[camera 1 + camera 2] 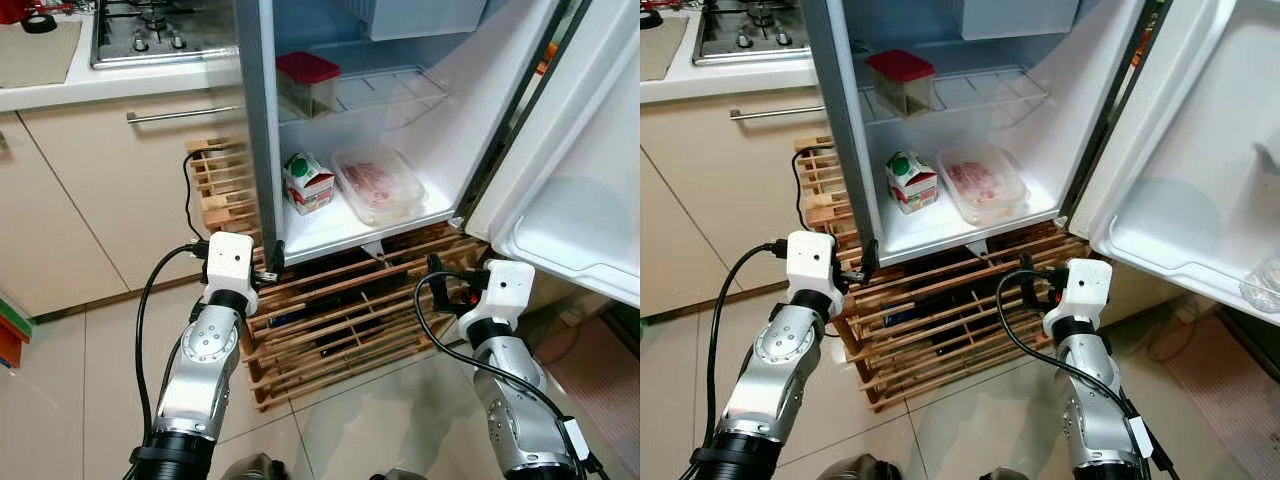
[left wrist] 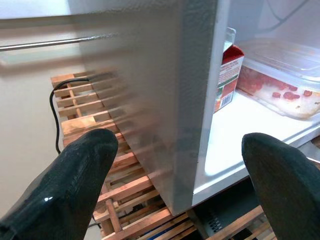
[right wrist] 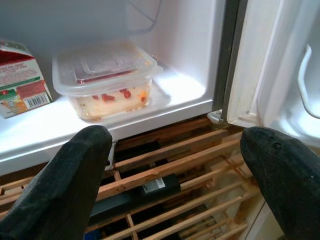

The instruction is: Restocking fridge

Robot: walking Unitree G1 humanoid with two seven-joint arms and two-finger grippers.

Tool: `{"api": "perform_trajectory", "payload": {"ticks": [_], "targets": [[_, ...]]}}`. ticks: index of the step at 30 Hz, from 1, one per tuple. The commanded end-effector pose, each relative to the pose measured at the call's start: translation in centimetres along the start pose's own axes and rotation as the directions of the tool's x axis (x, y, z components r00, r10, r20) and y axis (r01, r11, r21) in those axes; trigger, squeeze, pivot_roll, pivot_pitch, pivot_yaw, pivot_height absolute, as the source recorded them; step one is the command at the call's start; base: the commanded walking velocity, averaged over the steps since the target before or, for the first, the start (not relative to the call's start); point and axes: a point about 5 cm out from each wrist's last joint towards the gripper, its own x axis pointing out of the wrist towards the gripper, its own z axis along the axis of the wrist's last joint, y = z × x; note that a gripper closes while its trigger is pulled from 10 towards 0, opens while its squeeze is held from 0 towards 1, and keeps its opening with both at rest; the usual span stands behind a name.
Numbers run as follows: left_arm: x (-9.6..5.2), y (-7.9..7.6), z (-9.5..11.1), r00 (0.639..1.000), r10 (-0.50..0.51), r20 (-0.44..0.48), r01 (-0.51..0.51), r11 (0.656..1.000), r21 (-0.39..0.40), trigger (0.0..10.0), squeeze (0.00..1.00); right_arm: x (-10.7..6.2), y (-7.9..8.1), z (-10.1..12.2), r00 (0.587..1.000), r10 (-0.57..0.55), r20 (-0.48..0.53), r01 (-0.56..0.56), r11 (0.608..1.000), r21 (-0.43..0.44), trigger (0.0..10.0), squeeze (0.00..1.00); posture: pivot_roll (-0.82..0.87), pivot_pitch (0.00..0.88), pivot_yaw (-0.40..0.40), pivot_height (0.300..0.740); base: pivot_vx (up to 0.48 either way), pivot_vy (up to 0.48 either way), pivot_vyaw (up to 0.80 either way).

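Fridge (image 1: 420, 200): door open, directly ahead of and above both grippers; left gripper (image 2: 175, 165) is spread wide and empty, straddling the cabinet's left front edge; right gripper (image 3: 172, 165) is equally wide and empty, below the shelf lip; milk carton (image 1: 309, 182) and clear food tub (image 3: 107, 80) occupy the bottom shelf; judgement: back the left gripper off that edge before reaching, and place new stock in the free shelf area beside the tub.

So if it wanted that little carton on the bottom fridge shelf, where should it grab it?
Probably across the carton's flat side walls, coming straight in from the open front. It stands upright near the shelf edge, and the food tub beside it leaves a small gap for a finger.
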Motion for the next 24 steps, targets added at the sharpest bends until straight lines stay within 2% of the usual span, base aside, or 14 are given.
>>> {"api": "perform_trajectory", "payload": {"ticks": [1, 13, 24], "targets": [[0.18, -0.48, 0.00, 1.000, -0.012, -0.009, 0.012, 1.000, 0.010, 10.0, 0.00, -0.01, -0.20, -0.13, 1.000, -0.007, -0.001, 0.007, 1.000, -0.014, 10.0, 0.00, 0.06, 0.030, -0.018, 0.740, 0.000, 0.000, 0.00], [0.27, -0.80, -0.09, 1.000, -0.009, -0.012, 0.009, 1.000, 0.020, 10.0, 0.00, -0.06, -0.33, -0.31, 1.000, -0.009, -0.012, 0.009, 1.000, -0.019, 10.0, 0.00, 0.06, 0.037, -0.019, 0.740, 0.000, 0.000, 0.00], [0.37, -0.98, -0.11, 1.000, -0.011, -0.014, 0.011, 1.000, 0.021, 10.0, 0.00, -0.09, -0.25, -0.48, 1.000, -0.005, -0.020, 0.005, 1.000, -0.022, 10.0, 0.00, 0.05, 0.041, -0.019, 0.740, -0.355, 0.000, 0.00]]}}
